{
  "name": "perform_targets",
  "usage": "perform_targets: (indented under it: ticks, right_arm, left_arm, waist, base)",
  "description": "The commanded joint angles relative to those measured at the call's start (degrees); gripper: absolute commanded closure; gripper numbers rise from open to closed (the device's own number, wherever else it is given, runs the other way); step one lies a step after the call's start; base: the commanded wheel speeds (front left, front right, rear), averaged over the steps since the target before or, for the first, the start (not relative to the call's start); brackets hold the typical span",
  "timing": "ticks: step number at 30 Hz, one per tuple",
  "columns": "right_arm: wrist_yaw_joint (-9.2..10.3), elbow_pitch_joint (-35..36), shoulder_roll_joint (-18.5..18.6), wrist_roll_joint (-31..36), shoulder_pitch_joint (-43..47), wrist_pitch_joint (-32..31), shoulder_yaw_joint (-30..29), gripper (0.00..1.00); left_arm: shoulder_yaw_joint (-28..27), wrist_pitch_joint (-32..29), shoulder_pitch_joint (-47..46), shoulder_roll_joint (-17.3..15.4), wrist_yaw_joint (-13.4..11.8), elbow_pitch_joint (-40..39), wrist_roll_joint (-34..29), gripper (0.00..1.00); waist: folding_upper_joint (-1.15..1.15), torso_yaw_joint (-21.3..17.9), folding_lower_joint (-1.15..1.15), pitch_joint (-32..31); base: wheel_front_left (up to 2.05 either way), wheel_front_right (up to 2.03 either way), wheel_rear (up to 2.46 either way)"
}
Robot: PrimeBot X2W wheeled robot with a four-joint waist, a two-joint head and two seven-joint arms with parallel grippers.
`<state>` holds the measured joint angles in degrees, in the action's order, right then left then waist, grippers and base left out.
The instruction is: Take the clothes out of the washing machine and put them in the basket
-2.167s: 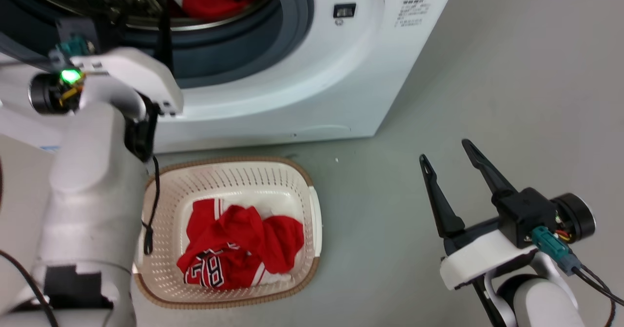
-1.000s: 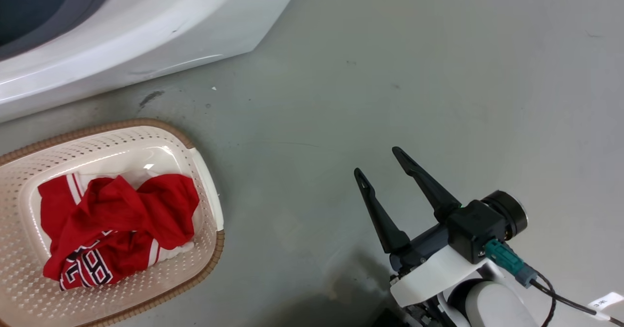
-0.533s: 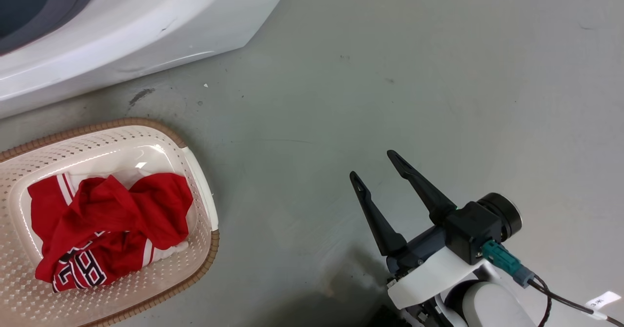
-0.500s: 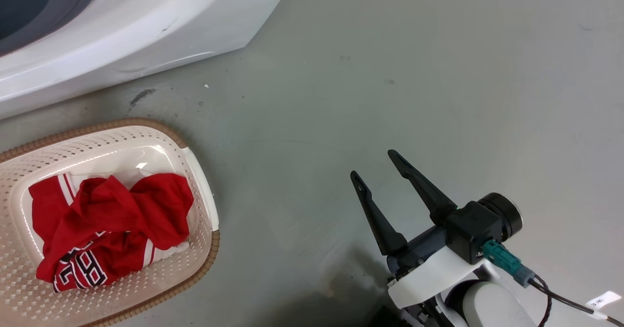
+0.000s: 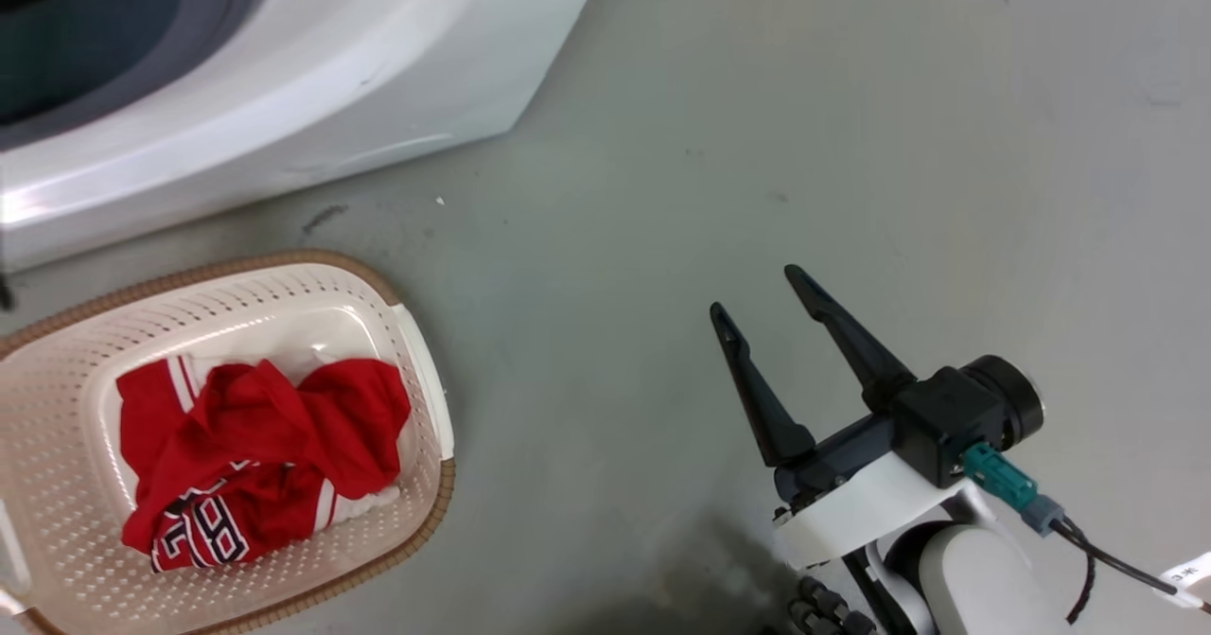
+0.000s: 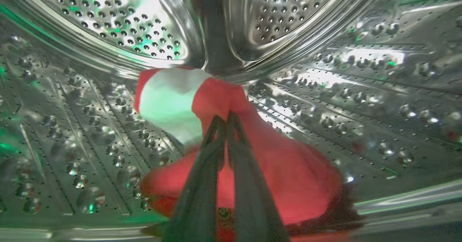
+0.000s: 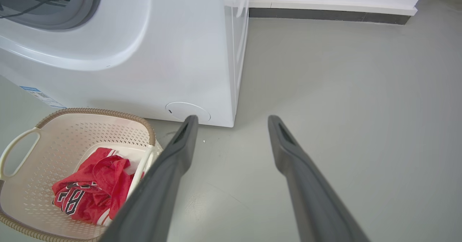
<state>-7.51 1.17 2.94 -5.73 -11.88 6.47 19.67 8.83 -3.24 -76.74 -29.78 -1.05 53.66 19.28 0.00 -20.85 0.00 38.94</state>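
Change since 2.2 s ago: the head view had swung off the port, so the whole picture shifted. That was camera motion, not the objects moving. The heap in the basket (image 5: 236, 299) looked the same as before, and the right gripper (image 5: 755, 290) kept the same spread.

Left wrist view: the left gripper (image 6: 226, 117) was inside the drum (image 6: 361, 90). Its two dark fingers were drawn almost together at the tips, pinching a fold of the red garment (image 6: 281, 170) at frame centre. The frame was blurred, so the depth of the bite was unclear.

Right gripper: fingers wide apart and holding nothing, at the lower right of the head view over bare floor (image 5: 757, 96).

Reading: one piece was already in the basket and a second was gripped but not yet out of the washing machine (image 5: 378, 77). Roughly the midpoint, judged from this.

Materials:
- Red garment: soft, slumped fabric, red with a white panel at its upper left.
- Drum: polished steel, dimpled and perforated.
- Basket (lower left of the head view): cream plastic with fine round holes in the walls and a brown woven-look rim.
- Jersey (image 5: 265, 446): crumpled in the basket, with white-edged numerals showing.
- Washing machine: smooth white casing at the upper left.
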Motion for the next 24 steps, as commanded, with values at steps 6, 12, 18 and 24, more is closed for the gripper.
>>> perform_targets:
  ticks: [6, 12, 18, 24]
  right_arm:
    - [0.04, -0.5, -0.1, 0.5, -0.7, -0.7, -1.7, 0.0]
    - [0.04, -1.3, -0.1, 1.0, 2.7, -1.9, -4.3, 0.0]
    - [0.04, -1.3, -0.1, 1.0, 5.3, -2.8, -6.4, 0.0]
    - [0.05, -0.6, -0.1, 1.4, 7.2, -3.8, -8.5, 0.0]
  left_arm:
    - [-0.9, 11.1, 6.1, 2.2, 0.6, 2.0, 1.5, 1.0]
    - [-1.0, 17.9, 13.9, 4.3, 2.5, 4.6, 2.3, 1.0]
    - [-3.4, 18.5, 20.7, 6.0, 2.7, -0.7, 3.2, 1.0]
    - [-6.5, 18.5, 29.8, 9.0, 3.0, -9.8, 2.1, 1.0]
  waist:
    - [0.0, 1.8, 0.0, -6.1]
    - [0.0, 3.8, 0.0, -14.4]
    - [0.0, 5.7, 0.0, -19.6]
    - [0.0, 7.8, 0.0, -24.5]
  base:
    - [0.0, 0.0, 0.0]
    - [0.0, 0.0, 0.0]
    - [0.0, 0.0, 0.0]
    - [0.0, 0.0, 0.0]
